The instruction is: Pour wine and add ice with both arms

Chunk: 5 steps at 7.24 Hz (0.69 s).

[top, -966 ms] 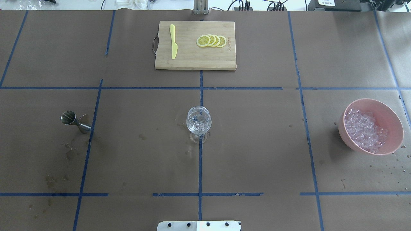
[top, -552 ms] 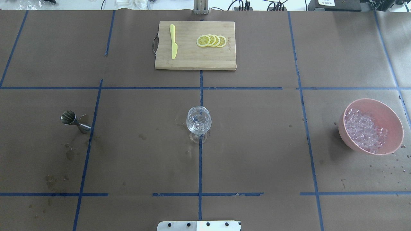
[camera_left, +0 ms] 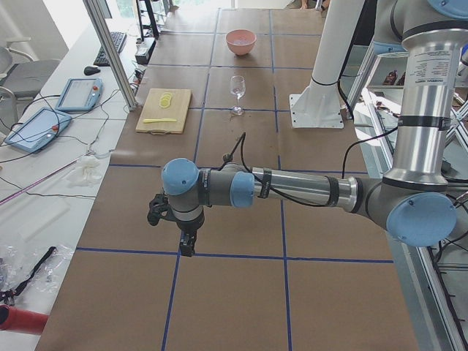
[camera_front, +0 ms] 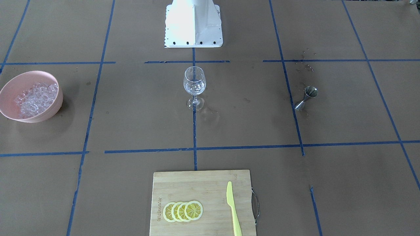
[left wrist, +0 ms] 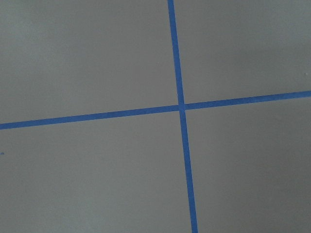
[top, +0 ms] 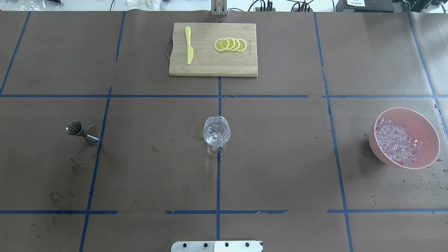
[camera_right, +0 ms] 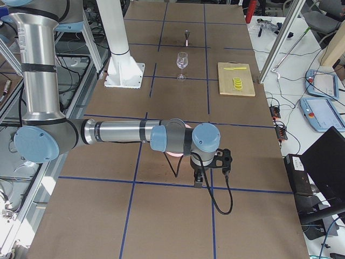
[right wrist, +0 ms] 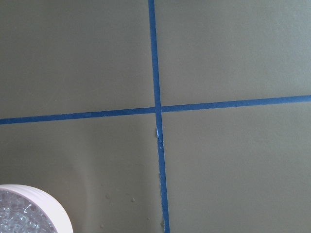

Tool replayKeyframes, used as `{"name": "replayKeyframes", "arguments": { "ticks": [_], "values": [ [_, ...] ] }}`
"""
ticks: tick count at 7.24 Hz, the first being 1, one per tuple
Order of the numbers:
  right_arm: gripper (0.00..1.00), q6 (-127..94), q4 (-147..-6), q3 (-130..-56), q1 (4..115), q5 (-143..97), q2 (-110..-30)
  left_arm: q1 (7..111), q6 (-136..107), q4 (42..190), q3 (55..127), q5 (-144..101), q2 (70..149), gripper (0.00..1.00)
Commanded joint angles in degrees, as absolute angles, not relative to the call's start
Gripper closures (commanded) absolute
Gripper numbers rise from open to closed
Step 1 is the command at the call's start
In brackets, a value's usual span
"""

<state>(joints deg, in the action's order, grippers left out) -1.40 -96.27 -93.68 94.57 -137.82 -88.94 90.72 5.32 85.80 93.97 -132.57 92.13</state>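
Observation:
A clear stemmed glass [top: 216,131] stands at the table's middle with glinting clear contents. I cannot tell the wine from ice in it. More ice [top: 397,141] fills a pink bowl [top: 428,138] at the right. A steel jigger [top: 79,132] stands at the left. Neither arm shows in the overhead or front views. The left gripper [camera_left: 187,247] hangs over bare paper at the table's left end, and the right gripper [camera_right: 198,181] hangs just beyond the bowl at the right end. Whether either is open or shut, I cannot tell. The right wrist view catches the bowl's rim [right wrist: 48,208].
A wooden cutting board [top: 210,64] at the far middle carries lemon slices [top: 230,44] and a yellow knife [top: 189,45]. The white robot base [camera_front: 193,23] sits at the near edge. Wet spots mark the paper around the jigger, the glass and the bowl.

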Motion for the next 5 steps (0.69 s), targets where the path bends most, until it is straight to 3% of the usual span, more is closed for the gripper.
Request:
{"name": "replayKeyframes", "arguments": {
  "ticks": [1,5],
  "values": [
    [0.0,-2.99,-96.07,-94.13,94.31,-137.46,-89.04,90.7,5.27,85.78,93.87,-132.63,92.2,0.0],
    [0.0,-2.99,-96.06,-94.04,93.69,-136.05,-88.59,90.62,5.1,85.87,93.96,-132.63,92.28,0.0]
  ]
}}
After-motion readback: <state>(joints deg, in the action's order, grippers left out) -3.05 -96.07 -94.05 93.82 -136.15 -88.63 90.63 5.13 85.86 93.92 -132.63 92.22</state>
